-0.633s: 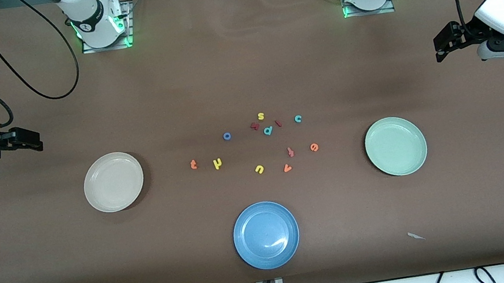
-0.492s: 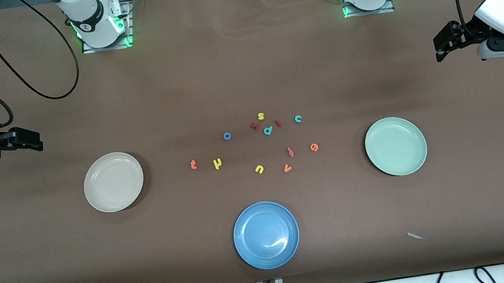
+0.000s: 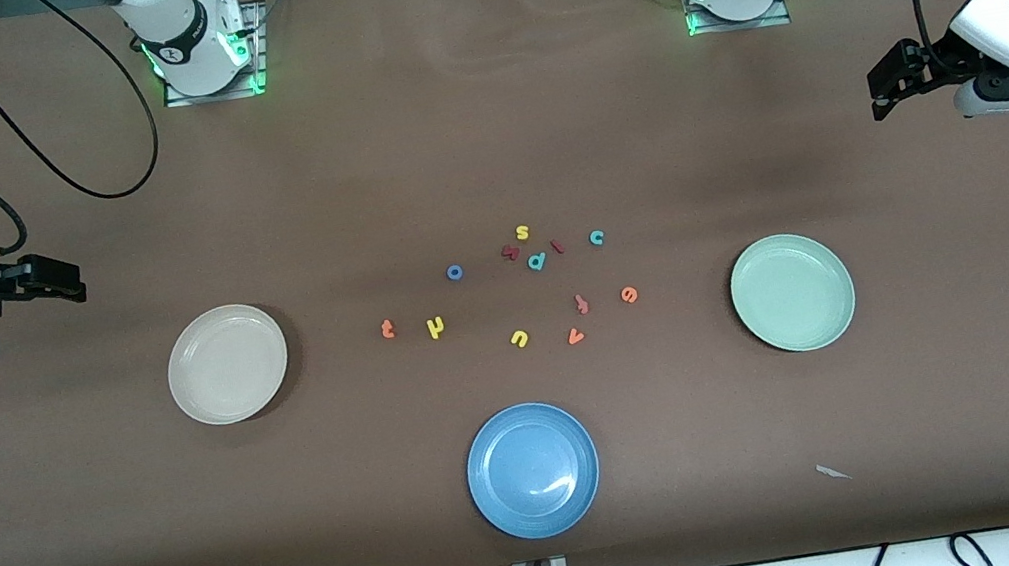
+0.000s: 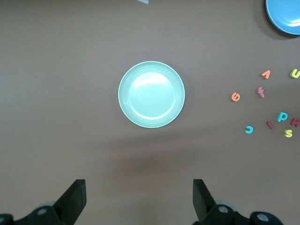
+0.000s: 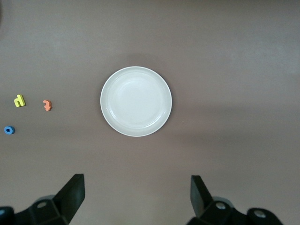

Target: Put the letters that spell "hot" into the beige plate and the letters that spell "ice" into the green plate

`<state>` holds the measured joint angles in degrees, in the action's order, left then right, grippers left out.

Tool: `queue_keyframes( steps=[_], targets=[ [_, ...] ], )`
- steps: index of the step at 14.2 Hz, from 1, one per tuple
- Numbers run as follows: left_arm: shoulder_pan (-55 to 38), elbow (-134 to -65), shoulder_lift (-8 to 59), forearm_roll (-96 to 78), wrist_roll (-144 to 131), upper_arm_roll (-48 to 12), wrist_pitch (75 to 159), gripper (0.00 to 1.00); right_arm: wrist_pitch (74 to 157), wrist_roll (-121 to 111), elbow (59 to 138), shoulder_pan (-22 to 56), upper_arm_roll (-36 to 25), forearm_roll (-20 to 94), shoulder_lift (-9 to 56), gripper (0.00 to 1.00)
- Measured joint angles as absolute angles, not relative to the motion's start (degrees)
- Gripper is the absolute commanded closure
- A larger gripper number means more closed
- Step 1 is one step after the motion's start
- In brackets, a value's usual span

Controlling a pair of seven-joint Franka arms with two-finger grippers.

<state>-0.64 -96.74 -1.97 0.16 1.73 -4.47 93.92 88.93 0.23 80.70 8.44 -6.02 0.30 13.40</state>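
Note:
The beige plate (image 3: pixel 228 364) (image 5: pixel 136 101) lies toward the right arm's end and the green plate (image 3: pixel 793 292) (image 4: pixel 151 94) toward the left arm's end. Between them lie the blue "o" (image 3: pixel 454 273), orange "t" (image 3: pixel 387 329), yellow "h" (image 3: pixel 436 327), dark red "i" (image 3: pixel 558 247), teal "c" (image 3: pixel 597 237) and orange "e" (image 3: pixel 629 295). My right gripper (image 3: pixel 64 282) (image 5: pixel 137 194) hangs open and empty above the table by the beige plate. Over the table by the green plate, my left gripper (image 3: pixel 885 96) (image 4: pixel 139 197) is also open and empty.
A blue plate (image 3: pixel 532 470) sits nearer the front camera than the letters. Among the letters lie a yellow "s" (image 3: pixel 522 233), teal "p" (image 3: pixel 536 261), yellow "u" (image 3: pixel 518 338), orange "v" (image 3: pixel 576 336) and a red cross-shaped letter (image 3: pixel 582 303). A white scrap (image 3: pixel 832 472) lies near the front edge.
The left arm's hand has edged very slightly; the right arm, the plates and the letters have not moved.

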Motion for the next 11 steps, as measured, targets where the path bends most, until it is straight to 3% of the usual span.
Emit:
queue_keyframes(
  steps=[11],
  targets=[
    [-0.74, -96.14, -1.97, 0.16, 1.73, -4.62, 93.11, 0.00, 88.96, 0.26, 80.70, 8.45, -6.02, 0.30, 13.40, 0.00]
  ],
)
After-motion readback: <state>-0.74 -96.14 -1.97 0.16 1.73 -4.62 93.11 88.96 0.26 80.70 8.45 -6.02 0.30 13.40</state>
